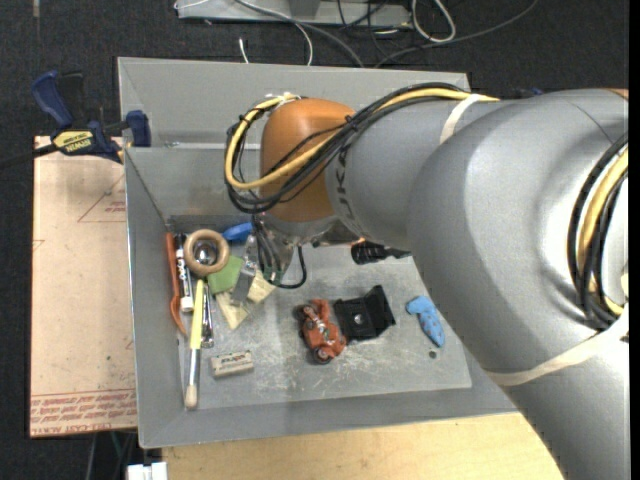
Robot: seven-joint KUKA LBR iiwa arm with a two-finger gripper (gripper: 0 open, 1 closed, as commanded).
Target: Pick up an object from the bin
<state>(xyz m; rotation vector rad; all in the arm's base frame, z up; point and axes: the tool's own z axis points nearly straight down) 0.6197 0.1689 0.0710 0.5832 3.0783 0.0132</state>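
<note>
Down at left of bin (350, 380), gripper (263, 266), grip unclear, beside tape roll (205, 252), green piece (225, 277), red toy (320, 330) apart

— Where does the camera sit?
— Above the grey bin (148, 318), looking down on it and tilted somewhat from one side, so the far wall (300, 98) shows its inner face.
— How near?
— Near enough that the bin fills the middle of the frame, with a strip of dark floor (100, 18) beyond its far edge (some cables (400, 8) lie up there too).
— And the arm (500, 198)?
— It comes in from the right, closer to the lens than the bin's floor. Its grey bulk covers the bin's right side, and its orange wrist cover (295, 158) hangs over the back of the bin.
</note>
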